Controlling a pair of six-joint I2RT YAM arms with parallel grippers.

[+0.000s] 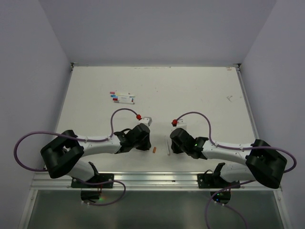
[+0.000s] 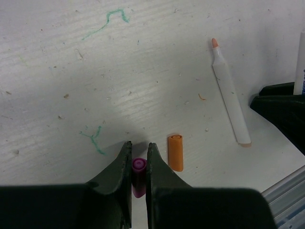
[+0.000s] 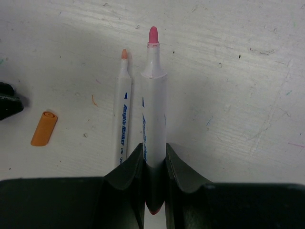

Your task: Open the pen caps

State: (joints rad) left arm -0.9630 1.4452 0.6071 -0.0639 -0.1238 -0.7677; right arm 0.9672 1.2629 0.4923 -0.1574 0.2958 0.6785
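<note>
While wide bare table is left toward the far and side edges, the 2 arms are seen low by the near edge. A magenta cap is clamped in the left gripper, and an uncapped pink-tipped pen in the right gripper. Between them, 1 orange cap and 1 orange-tipped pen are laid flat; other pens are grouped farther off.

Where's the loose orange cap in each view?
Top external: the orange cap lies just below the picture's centre, left of a thin white pen.
Left wrist: bottom centre, lying flat.
Right wrist: far left, about mid-height.
Shared landmark: the uncapped orange-tipped pen, lying to the cap's right in all three views, apart from it.
</note>
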